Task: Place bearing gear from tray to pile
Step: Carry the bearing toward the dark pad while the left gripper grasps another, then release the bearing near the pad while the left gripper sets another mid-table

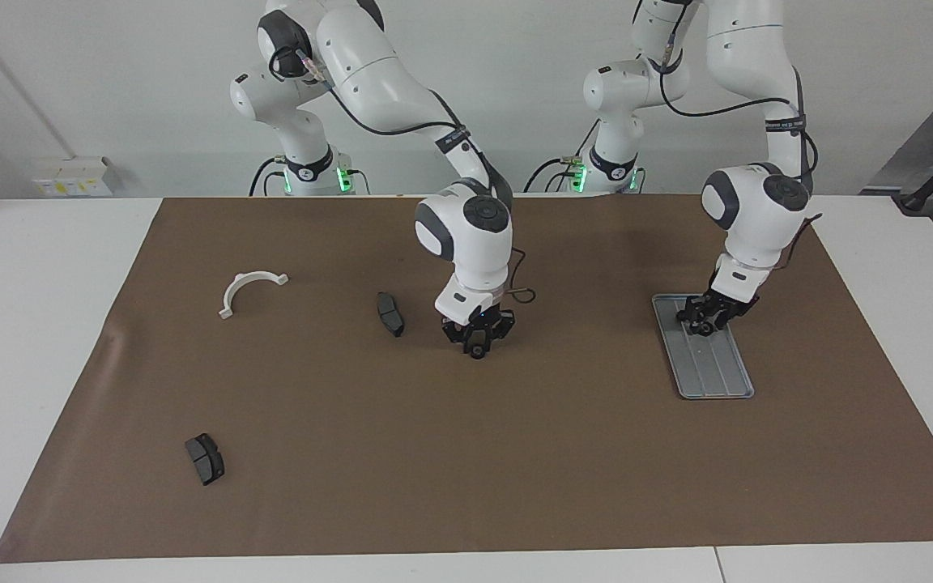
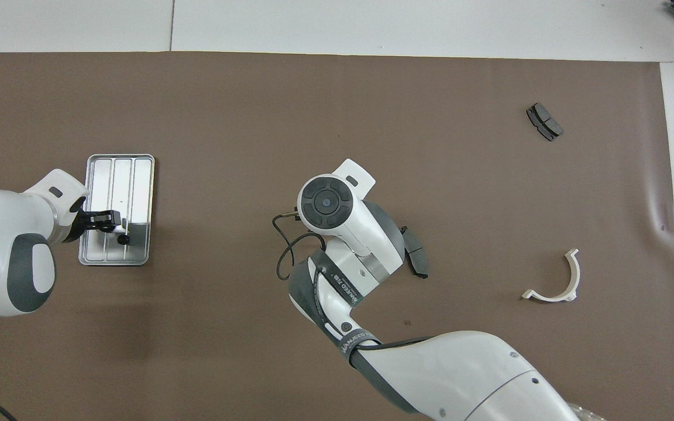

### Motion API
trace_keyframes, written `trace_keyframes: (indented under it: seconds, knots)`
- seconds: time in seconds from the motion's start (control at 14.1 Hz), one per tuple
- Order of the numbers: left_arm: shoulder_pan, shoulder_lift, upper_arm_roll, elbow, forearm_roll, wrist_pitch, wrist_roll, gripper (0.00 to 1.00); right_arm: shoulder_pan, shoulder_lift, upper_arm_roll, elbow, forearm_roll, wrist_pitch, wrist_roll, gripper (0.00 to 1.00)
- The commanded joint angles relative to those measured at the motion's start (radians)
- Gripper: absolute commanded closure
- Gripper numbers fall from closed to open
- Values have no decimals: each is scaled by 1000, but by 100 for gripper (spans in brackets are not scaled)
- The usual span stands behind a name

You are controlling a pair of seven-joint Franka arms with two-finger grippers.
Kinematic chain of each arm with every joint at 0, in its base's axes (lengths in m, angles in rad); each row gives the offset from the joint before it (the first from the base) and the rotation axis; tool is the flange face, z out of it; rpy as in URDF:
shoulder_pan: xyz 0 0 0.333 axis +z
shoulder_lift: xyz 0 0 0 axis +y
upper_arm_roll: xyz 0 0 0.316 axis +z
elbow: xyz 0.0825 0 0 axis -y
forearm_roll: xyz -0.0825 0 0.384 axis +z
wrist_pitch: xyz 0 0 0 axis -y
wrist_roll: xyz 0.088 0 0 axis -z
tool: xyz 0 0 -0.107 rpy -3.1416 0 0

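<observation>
My right fingers [image 1: 476, 350] are closing around one small black bearing gear [image 1: 477, 351] mid-desk; my left fingers [image 1: 705, 325] are closing around another gear [image 1: 703, 328] on the ridged silver tray [image 1: 717, 380]. Neither delivered.

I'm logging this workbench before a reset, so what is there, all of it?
table: one, white, under everything
mat: one, brown, on the table
tray: one, silver-grey, toward the left arm's end
bearing gears: two, black; one on the tray, one on the mat mid-table
brake pads: two, dark grey; one mid-table, one farther from the robots, toward the right arm's end
bracket: one, white half-ring, toward the right arm's end
left claw: black, over the tray, at its gear
right claw: black, mid-table, at the other gear
</observation>
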Motion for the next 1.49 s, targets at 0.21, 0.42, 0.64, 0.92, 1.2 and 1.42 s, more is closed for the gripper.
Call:
trace_keyframes:
  seconds: [0.21,0.42,0.64,0.92,1.2,1.42]
  knots:
    - [-4,-5,2,-21,5,29,-12,50,-7,-11,2,26,-28,-68,30,100]
    - [-4,-6,2,-24,5,28,-4,60,-70,-80,-5,11,-27,-77,-2,100]
    - [-4,-6,2,-24,5,28,-1,68,-193,-157,-4,-2,-12,-154,-121,100]
    - [-9,3,2,2,5,26,-9,74,-372,-179,-4,-11,-7,-203,-316,100]
    - [-106,49,2,145,5,-33,-110,74,-529,-189,-2,-34,-7,-209,-545,100]
    - [-234,52,2,192,14,-109,-237,74,-615,-232,-2,-153,20,-176,-683,100]
